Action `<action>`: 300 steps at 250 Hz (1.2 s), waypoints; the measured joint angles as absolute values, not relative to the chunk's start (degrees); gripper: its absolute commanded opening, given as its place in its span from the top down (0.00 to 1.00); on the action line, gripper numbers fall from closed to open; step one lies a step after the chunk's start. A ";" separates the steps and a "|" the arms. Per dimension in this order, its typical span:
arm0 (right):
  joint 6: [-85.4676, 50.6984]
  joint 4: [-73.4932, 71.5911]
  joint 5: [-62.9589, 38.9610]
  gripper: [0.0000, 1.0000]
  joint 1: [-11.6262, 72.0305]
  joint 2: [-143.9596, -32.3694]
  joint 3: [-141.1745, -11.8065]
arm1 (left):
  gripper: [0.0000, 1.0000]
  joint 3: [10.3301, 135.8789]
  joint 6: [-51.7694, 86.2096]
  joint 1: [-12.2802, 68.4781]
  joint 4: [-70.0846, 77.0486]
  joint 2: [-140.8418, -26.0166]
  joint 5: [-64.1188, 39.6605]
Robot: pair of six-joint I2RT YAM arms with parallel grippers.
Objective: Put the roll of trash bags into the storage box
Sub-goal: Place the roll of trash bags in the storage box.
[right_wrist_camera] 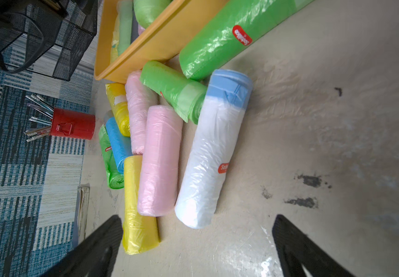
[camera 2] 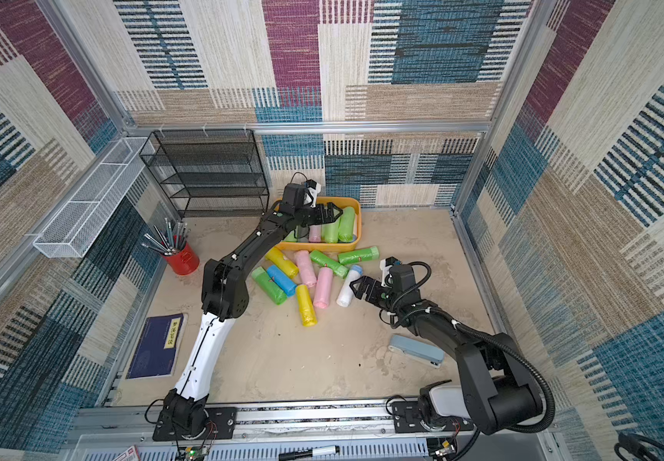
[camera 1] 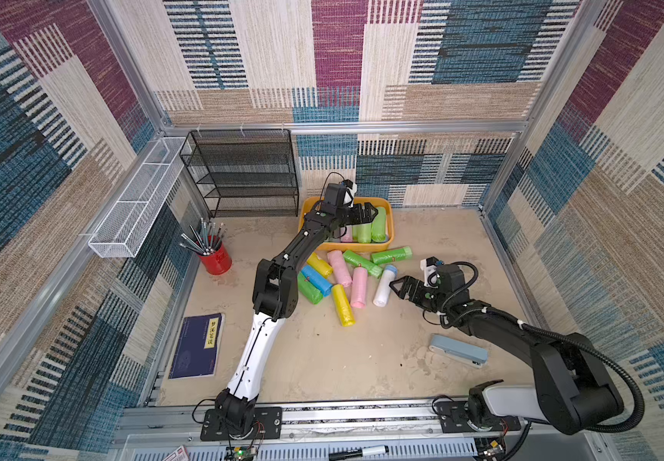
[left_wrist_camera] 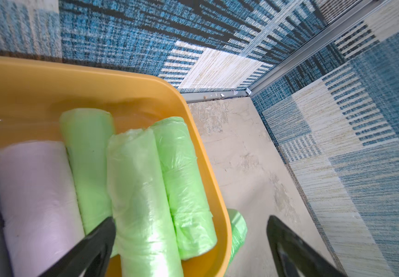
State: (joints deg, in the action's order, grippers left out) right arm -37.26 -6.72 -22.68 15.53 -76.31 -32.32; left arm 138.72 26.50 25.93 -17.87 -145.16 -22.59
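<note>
Over the right end of the storage box hangs the left gripper, its jaws spread wide and holding nothing. From the left wrist, one of its fingers stands over the rolls inside, and the other stands out past the box's side wall. A pale green roll of trash bags lies in the box, free of both fingers. It rests on top, between a darker green roll and a bright green roll that lies against the wall. A pink roll lies beside them.

On the table in front of the box, a loose heap of rolls shows green, pink, yellow and blue. The right gripper sits low just beside a white roll with a blue end, its jaws also wide and empty. From the right wrist, that roll's near end shows between the two fingertips, touching neither.
</note>
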 measured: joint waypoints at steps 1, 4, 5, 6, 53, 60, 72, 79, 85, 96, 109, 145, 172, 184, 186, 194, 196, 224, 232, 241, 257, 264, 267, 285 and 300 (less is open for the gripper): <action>-37.26 -6.76 -22.72 0.01 15.53 -76.31 -32.32 | 0.02 138.65 26.46 25.93 -17.89 -145.08 -22.59; -37.26 -6.83 -22.83 0.01 15.53 -76.31 -32.34 | 0.02 138.50 26.35 25.93 -17.93 -144.86 -22.59; -37.28 -6.85 -22.92 0.01 15.53 -76.31 -32.34 | 0.02 138.43 26.28 25.93 -17.93 -144.77 -22.59; -37.30 -6.87 -22.96 0.01 15.53 -76.31 -32.34 | 0.02 138.39 26.24 25.93 -17.98 -144.68 -22.59; -39.05 -9.28 -25.54 0.01 15.53 -76.01 -31.29 | 0.01 131.11 23.57 26.00 -19.64 -137.58 -20.97; -39.51 -9.78 -26.00 0.01 15.53 -75.81 -30.81 | 0.02 129.69 23.16 25.98 -19.75 -136.27 -20.93; -40.34 -10.70 -26.76 0.01 15.53 -75.59 -30.13 | 0.02 126.58 22.04 26.00 -19.99 -133.25 -19.66; -40.66 -11.03 -27.20 0.01 15.53 -75.50 -29.89 | 0.02 124.79 21.39 26.02 -20.12 -131.41 -18.48; -40.71 -11.16 -27.51 0.01 15.53 -75.44 -29.82 | 0.02 123.37 20.82 26.06 -20.14 -130.02 -17.87; -41.10 -11.27 -27.97 0.01 15.53 -75.33 -29.85 | 0.02 120.16 19.66 26.22 -20.10 -126.80 -16.38; -41.15 -11.20 -28.14 0.01 15.53 -75.07 -30.04 | 0.01 116.07 18.61 26.39 -19.62 -122.78 -14.09; -41.25 -10.81 -28.10 0.01 15.53 -73.03 -30.57 | 0.02 103.66 16.25 26.55 -16.23 -111.72 -10.83; -39.20 -7.51 -27.05 0.01 15.53 -72.25 -33.32 | 0.02 94.26 15.00 26.61 -13.72 -103.59 -9.13; -37.74 -5.56 -25.34 0.01 15.64 -72.10 -35.35 | 0.01 90.43 14.61 26.57 -13.02 -100.03 -8.25; -37.54 -5.32 -25.15 0.01 15.64 -72.07 -35.62 | 0.01 89.86 14.55 26.57 -12.95 -99.44 -8.08; -36.71 -4.34 -24.40 0.01 15.64 -72.03 -36.69 | 0.02 87.53 14.33 26.50 -12.62 -97.01 -7.29; -36.42 -4.08 -24.16 0.01 15.62 -72.01 -37.01 | 0.02 86.96 14.26 26.52 -12.47 -96.42 -7.16; -33.91 -0.30 -21.74 0.01 15.62 -71.99 -39.92 | 0.01 79.26 13.41 26.52 -10.17 -88.36 -4.49; -33.21 0.84 -21.12 0.01 15.62 -72.05 -40.82 | 0.01 76.88 13.34 26.52 -9.45 -86.02 -3.51; -32.67 1.54 -20.36 0.01 15.62 -72.14 -41.58 | 0.01 74.65 13.34 26.52 -9.02 -83.92 -2.90; -31.70 2.50 -19.25 0.01 15.62 -72.34 -42.63 | 0.01 70.37 13.34 26.57 -8.25 -80.07 -1.45; -31.44 2.90 -18.81 0.01 15.62 -72.47 -42.89 | 0.02 68.82 13.34 26.63 -8.19 -78.67 -0.80; -31.38 2.98 -18.81 0.01 15.62 -72.53 -42.98 | 0.01 67.99 13.39 26.63 -8.19 -77.93 -0.38; -31.20 3.53 -18.15 0.01 15.62 -73.12 -43.29 | 0.02 64.51 13.41 26.61 -8.23 -74.81 1.52; -31.22 3.97 -18.00 0.01 15.62 -73.95 -43.48 | 0.02 62.22 13.63 26.59 -8.38 -72.58 2.87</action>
